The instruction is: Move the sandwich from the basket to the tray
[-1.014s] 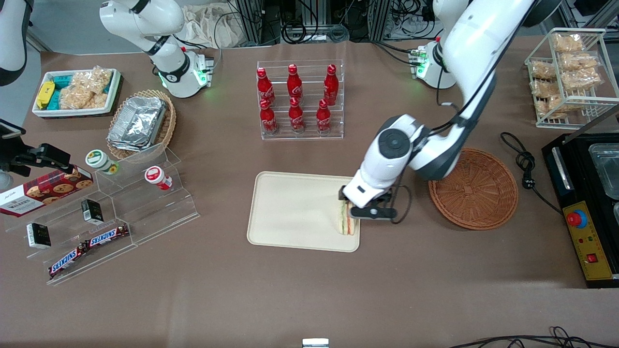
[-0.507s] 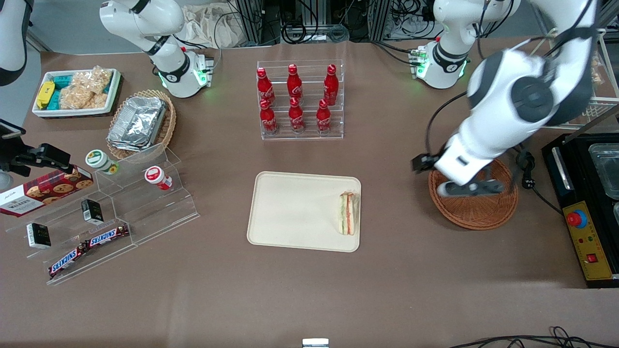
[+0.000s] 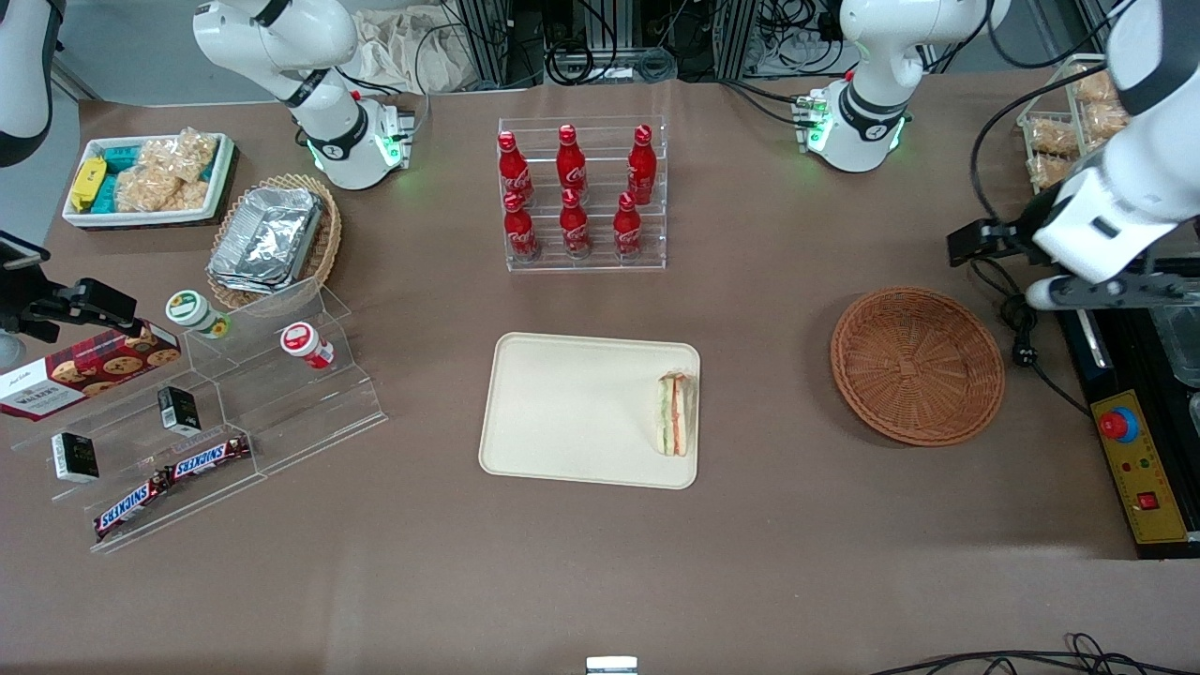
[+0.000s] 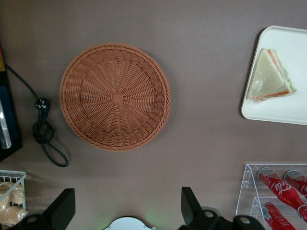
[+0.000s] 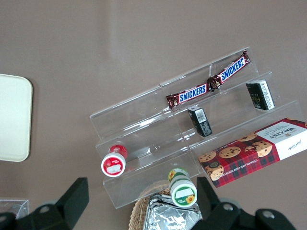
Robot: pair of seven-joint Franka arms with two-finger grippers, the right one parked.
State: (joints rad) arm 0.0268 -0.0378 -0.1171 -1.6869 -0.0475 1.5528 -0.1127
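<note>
Cream tray point(image 3: 562, 412) holding sandwich point(image 3: 677, 413) at right edge, delivery apparently done; wicker basket point(image 3: 917, 365) empty; pincer point(image 3: 1102, 291), fingers apart, raised at far right.

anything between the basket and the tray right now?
Nothing: bare brown tablecloth separates basket from tray, per the front view. Sandwich lies on the tray; open gripper hangs beside the basket.

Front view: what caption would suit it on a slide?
Sandwich lies on the tray, basket empty, open gripper raised beside it.
</note>
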